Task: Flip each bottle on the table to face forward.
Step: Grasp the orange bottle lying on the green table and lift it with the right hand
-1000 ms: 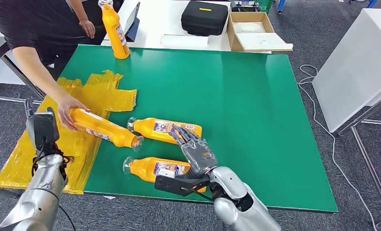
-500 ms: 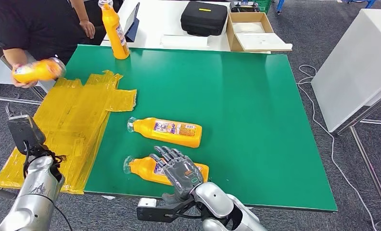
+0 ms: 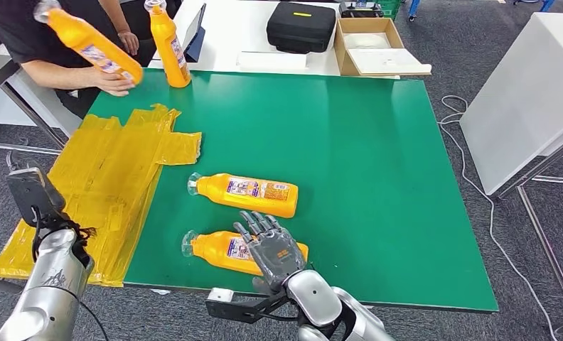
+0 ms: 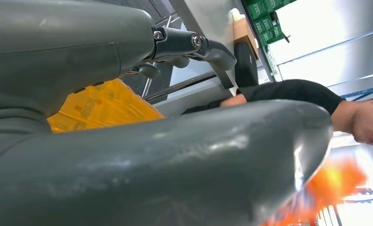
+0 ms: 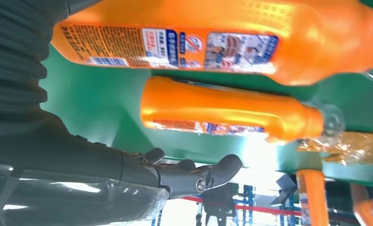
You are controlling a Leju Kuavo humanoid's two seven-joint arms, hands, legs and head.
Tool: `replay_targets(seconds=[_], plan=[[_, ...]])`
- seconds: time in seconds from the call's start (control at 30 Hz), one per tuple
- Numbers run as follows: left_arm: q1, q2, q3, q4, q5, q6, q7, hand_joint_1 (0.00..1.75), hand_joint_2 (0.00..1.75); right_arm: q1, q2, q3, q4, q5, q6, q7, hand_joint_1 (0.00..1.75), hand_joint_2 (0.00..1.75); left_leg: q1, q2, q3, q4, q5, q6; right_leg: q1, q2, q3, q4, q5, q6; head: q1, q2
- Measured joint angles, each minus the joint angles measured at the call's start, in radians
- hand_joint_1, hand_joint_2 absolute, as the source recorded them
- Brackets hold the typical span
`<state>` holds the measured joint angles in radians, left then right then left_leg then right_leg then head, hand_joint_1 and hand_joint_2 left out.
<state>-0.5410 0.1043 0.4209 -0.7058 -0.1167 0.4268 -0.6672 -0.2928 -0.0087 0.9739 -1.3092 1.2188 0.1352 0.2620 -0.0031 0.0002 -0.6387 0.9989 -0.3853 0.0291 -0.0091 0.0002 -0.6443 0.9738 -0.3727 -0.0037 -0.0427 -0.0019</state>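
Two orange bottles lie on their sides on the green table (image 3: 378,163), labels up and caps to the left: a far one (image 3: 244,193) (image 5: 222,110) and a near one (image 3: 218,249) (image 5: 175,42) by the front edge. My right hand (image 3: 270,247) (image 5: 194,175) hovers over the near bottle's base end with its fingers spread, gripping nothing. A third bottle (image 3: 169,46) stands upright at the far left corner. A person holds a fourth bottle (image 3: 90,44) tilted in the air beside it. My left hand (image 3: 30,193) (image 4: 189,44) is off the table's left side and holds nothing.
Crumpled yellow plastic wrap (image 3: 101,185) covers the table's left edge and hangs over it. The person (image 3: 44,28) stands at the far left corner. Behind the green table, a white table carries a black case (image 3: 301,25) and a cardboard box (image 3: 378,44).
The person took a bottle off the left of the table and raised it beside the upright one. My right hand drew back from the far bottle to over the near one.
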Motion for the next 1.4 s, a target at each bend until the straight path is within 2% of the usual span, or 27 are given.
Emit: replay_targets(seconds=[0.6, 0.63, 0.73, 0.77, 0.83, 1.23, 1.27, 1.37, 1.4], plan=[[0.015, 0.007, 0.057, -0.068, -0.004, -0.015, 0.026, 0.00, 0.00, -0.045, 0.062, 0.003, 0.243, -0.022, 0.017, -0.017, 0.03, 1.75, 0.000, 0.000, 0.000, 0.000, 0.000, 0.000, 0.000, 0.000, 0.000, 0.000, 0.000, 0.000, 0.000, 0.000], [0.017, 0.008, 0.061, -0.071, -0.003, -0.019, 0.027, 0.00, 0.00, -0.046, 0.066, 0.003, 0.261, -0.024, 0.018, -0.017, 0.38, 1.75, 0.000, 0.000, 0.000, 0.000, 0.000, 0.000, 0.000, 0.000, 0.000, 0.000, 0.000, 0.000, 0.000, 0.000], [0.019, 0.013, 0.073, -0.074, -0.002, -0.026, 0.026, 0.00, 0.00, -0.055, 0.077, 0.002, 0.309, -0.028, 0.019, -0.015, 1.61, 1.75, 0.000, 0.001, 0.001, 0.000, 0.000, 0.000, 0.000, 0.000, 0.000, 0.000, 0.000, 0.000, 0.000, 0.000], [0.018, 0.014, 0.076, -0.074, -0.003, -0.027, 0.025, 0.00, 0.00, -0.057, 0.081, 0.002, 0.323, -0.025, 0.018, -0.011, 1.70, 1.75, 0.000, 0.001, 0.002, 0.000, 0.000, 0.000, 0.000, 0.001, 0.001, 0.000, 0.000, 0.000, 0.000, 0.000], [0.017, 0.015, 0.079, -0.074, -0.003, -0.028, 0.025, 0.00, 0.00, -0.056, 0.086, 0.000, 0.343, -0.013, 0.015, 0.001, 1.71, 1.75, 0.000, 0.001, 0.003, 0.000, 0.000, 0.000, 0.000, 0.001, 0.001, 0.000, 0.000, 0.000, 0.000, 0.000], [0.017, 0.015, 0.089, -0.074, -0.003, -0.028, 0.027, 0.00, 0.00, -0.049, 0.099, -0.025, 0.366, 0.030, 0.013, 0.034, 1.70, 1.75, 0.000, 0.000, 0.005, 0.000, 0.001, -0.001, 0.000, 0.000, 0.004, 0.000, 0.000, 0.000, 0.000, 0.000], [0.017, 0.015, 0.089, -0.074, -0.003, -0.028, 0.027, 0.00, 0.00, -0.049, 0.100, -0.026, 0.366, 0.030, 0.013, 0.034, 1.52, 1.75, 0.000, 0.000, 0.005, 0.000, 0.001, -0.001, 0.000, 0.000, 0.004, 0.000, 0.000, 0.000, 0.000, 0.000], [0.017, 0.015, 0.090, -0.074, -0.003, -0.028, 0.029, 0.00, 0.00, -0.043, 0.102, -0.030, 0.366, 0.040, 0.013, 0.041, 0.24, 1.75, -0.001, 0.000, 0.005, 0.000, 0.001, -0.001, 0.000, 0.000, 0.004, 0.000, 0.000, 0.000, 0.000, 0.000], [0.018, 0.016, 0.091, -0.075, -0.003, -0.028, 0.031, 0.00, 0.00, -0.038, 0.104, -0.033, 0.366, 0.049, 0.013, 0.047, 0.00, 1.75, -0.001, 0.000, 0.005, 0.000, 0.001, -0.001, 0.000, 0.000, 0.004, 0.000, 0.000, 0.000, 0.000, 0.000]])
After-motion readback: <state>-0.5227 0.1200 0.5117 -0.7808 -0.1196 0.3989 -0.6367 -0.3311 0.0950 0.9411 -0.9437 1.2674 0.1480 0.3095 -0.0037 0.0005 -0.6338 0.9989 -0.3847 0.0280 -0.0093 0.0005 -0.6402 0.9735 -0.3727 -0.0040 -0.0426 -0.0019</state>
